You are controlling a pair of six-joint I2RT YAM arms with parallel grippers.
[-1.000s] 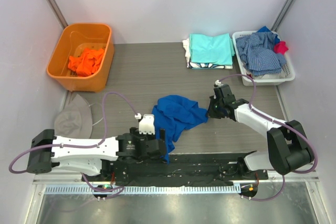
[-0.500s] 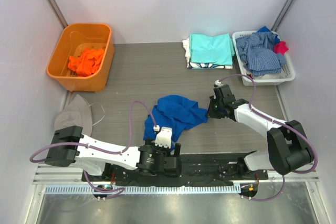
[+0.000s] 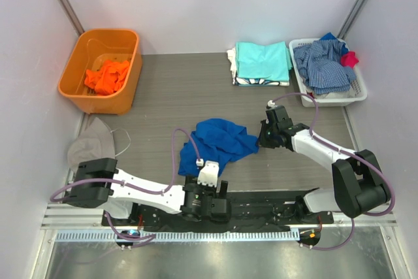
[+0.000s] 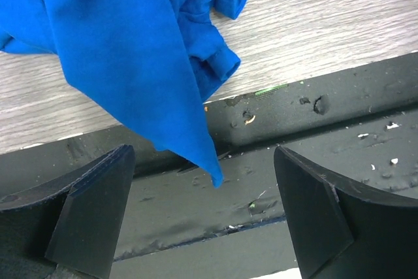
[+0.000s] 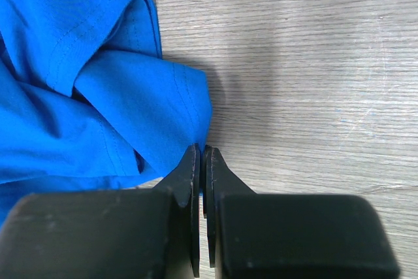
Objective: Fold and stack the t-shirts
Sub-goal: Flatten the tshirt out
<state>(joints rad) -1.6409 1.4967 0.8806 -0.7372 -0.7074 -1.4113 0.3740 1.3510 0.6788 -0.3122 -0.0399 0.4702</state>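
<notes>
A royal blue t-shirt point(image 3: 219, 142) lies crumpled at the middle of the table, and its near corner point(image 4: 212, 171) reaches onto the black mat. My left gripper point(image 4: 206, 227) stands open low over that mat, with the corner's tip just ahead between the two fingers, touching neither. In the top view the left gripper point(image 3: 210, 191) is at the shirt's near edge. My right gripper point(image 5: 204, 155) is shut on the shirt's right hem; in the top view the right gripper point(image 3: 260, 140) sits at the shirt's right corner. An aqua t-shirt point(image 3: 262, 60) lies folded on a stack at the back. An orange t-shirt point(image 3: 108, 75) lies bunched in a bin.
The orange bin point(image 3: 130, 50) stands at the back left. A white basket point(image 3: 326, 99) at the back right holds a blue-and-white checked garment point(image 3: 325, 63) and a small red cloth point(image 3: 349, 58). A grey cloth point(image 3: 88, 148) lies at the left. The black mat point(image 3: 261, 200) runs along the near edge.
My left arm has swung right along the near edge, from the shirt's left side to just below its near corner. The right arm and the shirt have not moved.
</notes>
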